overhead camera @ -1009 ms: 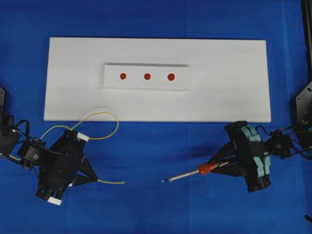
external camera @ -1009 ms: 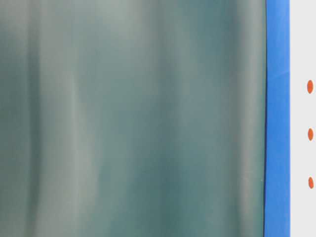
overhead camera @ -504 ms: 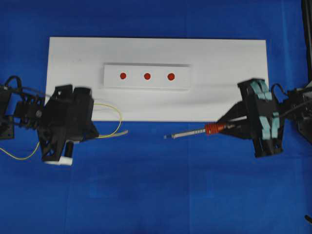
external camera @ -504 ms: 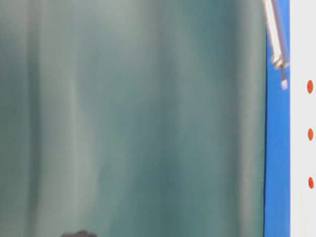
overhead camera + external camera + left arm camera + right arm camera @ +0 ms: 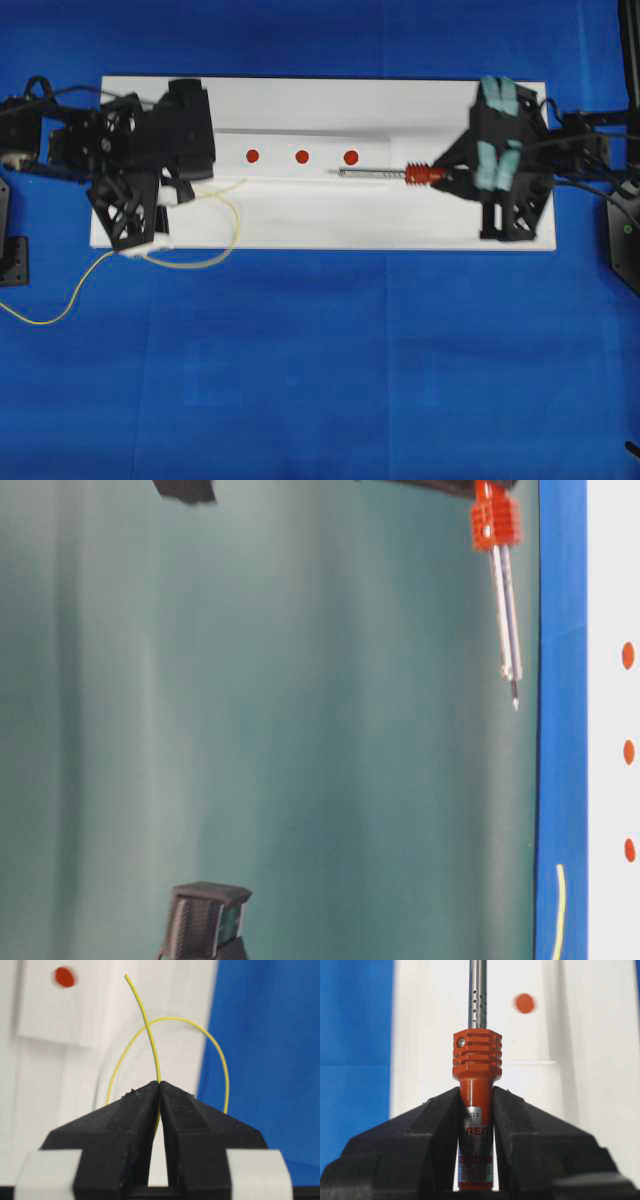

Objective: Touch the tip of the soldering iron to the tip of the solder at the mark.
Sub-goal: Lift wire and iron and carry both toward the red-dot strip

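My right gripper (image 5: 442, 178) (image 5: 476, 1094) is shut on the red-orange handle of the soldering iron (image 5: 418, 175) (image 5: 476, 1055) (image 5: 497, 525). Its silver shaft points left, and the tip (image 5: 340, 172) lies just below the rightmost of three red marks (image 5: 351, 157). My left gripper (image 5: 192, 190) (image 5: 159, 1084) is shut on the thin yellow solder (image 5: 228, 205) (image 5: 150, 1030). The solder's free end (image 5: 243, 181) (image 5: 126, 976) lies below the leftmost mark (image 5: 253, 155) (image 5: 65, 976), far from the iron's tip. The table-level view shows the iron held above the board.
The marks sit on a raised white strip (image 5: 375, 160) on a white board (image 5: 320, 225) over blue cloth (image 5: 350, 360). The solder's tail (image 5: 50, 315) trails off the board to the left. A middle mark (image 5: 302, 156) lies between the two tips.
Both arms have moved from the blue cloth up over the white board. The iron's tip now lies by the rightmost mark and the solder's end by the strip's left part.
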Controlling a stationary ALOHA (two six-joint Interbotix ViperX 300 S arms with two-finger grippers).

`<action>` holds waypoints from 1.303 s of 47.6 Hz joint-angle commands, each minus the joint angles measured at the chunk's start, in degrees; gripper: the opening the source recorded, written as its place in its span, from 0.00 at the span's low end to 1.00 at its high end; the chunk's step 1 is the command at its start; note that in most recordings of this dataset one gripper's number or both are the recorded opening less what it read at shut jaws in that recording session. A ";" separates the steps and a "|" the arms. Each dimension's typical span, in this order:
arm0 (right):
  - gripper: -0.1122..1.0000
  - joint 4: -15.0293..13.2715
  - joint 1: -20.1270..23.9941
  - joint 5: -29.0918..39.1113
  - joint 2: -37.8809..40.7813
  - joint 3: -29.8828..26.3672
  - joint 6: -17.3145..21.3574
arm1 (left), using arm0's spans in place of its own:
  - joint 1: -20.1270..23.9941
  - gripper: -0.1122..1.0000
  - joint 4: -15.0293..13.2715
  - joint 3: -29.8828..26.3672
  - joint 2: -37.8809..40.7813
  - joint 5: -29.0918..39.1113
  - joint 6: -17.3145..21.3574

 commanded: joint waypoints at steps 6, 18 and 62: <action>0.15 -1.76 -2.46 1.67 4.66 -5.10 -0.18 | 2.81 0.11 0.18 -1.49 0.18 1.49 0.18; 0.15 -2.55 -3.43 3.16 8.79 -8.17 -0.18 | 4.22 0.11 0.18 -2.02 1.93 2.46 0.35; 0.15 -2.72 -3.52 3.25 9.58 -8.61 0.00 | 4.83 0.11 0.18 -10.20 12.92 7.47 -0.09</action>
